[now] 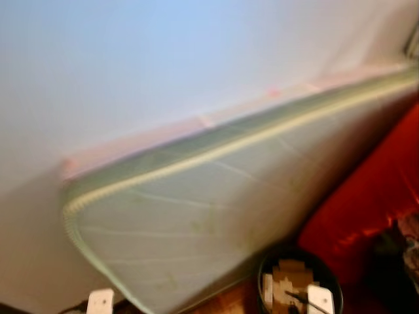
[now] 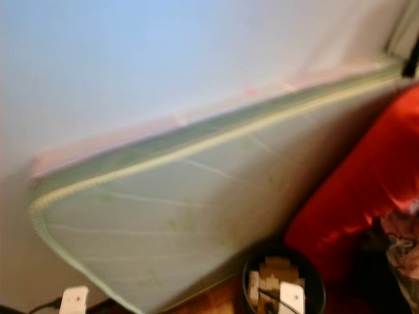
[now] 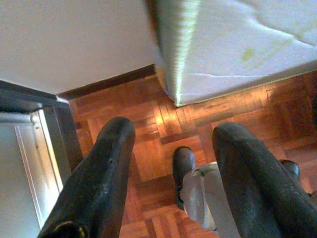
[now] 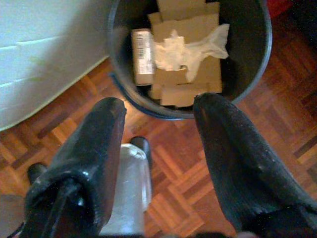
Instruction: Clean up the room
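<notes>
A large pale mattress (image 1: 216, 216) with a yellowish piped edge stands on its side, leaning against the white wall (image 1: 163, 59); it takes up most of the space ahead, and its lower corner rests on the parquet floor (image 3: 163, 144). To the right of the mattress a bright red object (image 1: 373, 196) stands close against it, blurred so that its kind cannot be told; some dark and patterned things (image 2: 399, 255) lie at the red object's foot. Between the mattress and the red object, on the floor, stands a round black bin (image 4: 257, 74). In the bin lie flat pieces of brown cardboard (image 4: 198, 25), a small box with a barcode (image 4: 142, 57) and a crumpled piece of white plastic or tissue (image 4: 190, 47). The right claw (image 4: 158, 129) hangs over the floor just beside the bin's near rim, its two black fingers spread wide with nothing between them. The left claw (image 3: 171, 158) hangs over the floor near the mattress's lower corner, its fingers also spread wide and empty. Below each claw one of the robot's own legs shows, ending in a dark foot (image 3: 184, 161) on the parquet. Near the left claw a dark skirting board (image 3: 109, 84) runs along the base of the wall, and a metal-framed glass door or cabinet (image 3: 34, 148) stands at the side.
</notes>
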Motion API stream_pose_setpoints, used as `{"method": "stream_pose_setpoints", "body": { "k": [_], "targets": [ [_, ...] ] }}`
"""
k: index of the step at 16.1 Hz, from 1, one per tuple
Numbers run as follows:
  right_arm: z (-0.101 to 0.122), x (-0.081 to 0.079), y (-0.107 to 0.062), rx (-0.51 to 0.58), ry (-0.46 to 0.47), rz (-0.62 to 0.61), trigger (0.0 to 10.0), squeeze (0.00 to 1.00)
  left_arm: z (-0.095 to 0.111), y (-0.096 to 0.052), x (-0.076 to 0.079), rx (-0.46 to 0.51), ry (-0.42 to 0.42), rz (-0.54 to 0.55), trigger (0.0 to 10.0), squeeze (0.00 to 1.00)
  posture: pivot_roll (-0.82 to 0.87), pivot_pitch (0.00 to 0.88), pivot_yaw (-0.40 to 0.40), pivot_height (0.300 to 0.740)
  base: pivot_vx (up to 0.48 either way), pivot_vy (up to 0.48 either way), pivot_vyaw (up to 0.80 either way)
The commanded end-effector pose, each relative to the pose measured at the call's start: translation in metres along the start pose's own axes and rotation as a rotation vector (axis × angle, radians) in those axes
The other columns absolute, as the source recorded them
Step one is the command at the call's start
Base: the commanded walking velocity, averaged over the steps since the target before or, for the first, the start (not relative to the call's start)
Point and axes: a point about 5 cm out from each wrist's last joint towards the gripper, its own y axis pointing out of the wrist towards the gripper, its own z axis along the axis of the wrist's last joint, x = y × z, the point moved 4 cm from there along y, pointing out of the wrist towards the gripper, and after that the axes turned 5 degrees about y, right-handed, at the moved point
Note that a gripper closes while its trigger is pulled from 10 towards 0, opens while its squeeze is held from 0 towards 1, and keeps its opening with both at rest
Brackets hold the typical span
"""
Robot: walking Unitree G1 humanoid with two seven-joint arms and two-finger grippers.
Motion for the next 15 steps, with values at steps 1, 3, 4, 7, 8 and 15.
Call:
{"method": "stream_pose_setpoints", "body": {
  "k": [1, 3, 4, 7, 8, 15],
  "targets": [
    [-0.0171, -0.0318, -0.0020, -0.106, -0.039, 0.178, 10.0, 0.00, 0.0141, 0.0083, 0.0408, -0.015, 0.092, -0.101, 10.0, 0.00, 0.00, 0.031, 0.019, 0.740, 0.000, -0.307, 0.00],
    [-0.0172, -0.0316, -0.0020, -0.106, -0.039, 0.177, 10.0, 0.00, 0.0145, 0.0084, 0.0410, -0.013, 0.091, -0.102, 10.0, 0.00, 0.00, 0.031, 0.019, 0.740, 0.000, -0.307, 0.00],
    [-0.0175, -0.0314, -0.0021, -0.106, -0.040, 0.177, 10.0, 0.00, 0.0145, 0.0083, 0.0413, -0.012, 0.091, -0.102, 10.0, 0.00, -0.01, 0.029, 0.018, 0.740, 0.000, -0.307, 0.00],
    [-0.0182, -0.0307, -0.0022, -0.108, -0.042, 0.175, 10.0, 0.00, 0.0150, 0.0085, 0.0416, -0.011, 0.092, -0.102, 10.0, 0.00, -0.01, 0.024, 0.019, 0.740, 0.000, -0.172, 0.00],
    [-0.0183, -0.0306, -0.0023, -0.108, -0.042, 0.174, 10.0, 0.00, 0.0154, 0.0086, 0.0415, -0.010, 0.089, -0.101, 10.0, 0.00, -0.01, 0.024, 0.019, 0.740, 0.000, 0.000, 0.00],
    [-0.0187, -0.0306, -0.0023, -0.113, -0.047, 0.178, 10.0, 0.00, 0.0227, 0.0100, 0.0437, 0.013, 0.073, -0.102, 10.0, 0.00, -0.02, 0.022, 0.016, 0.740, 0.000, 0.000, -0.67]
  ]
}}
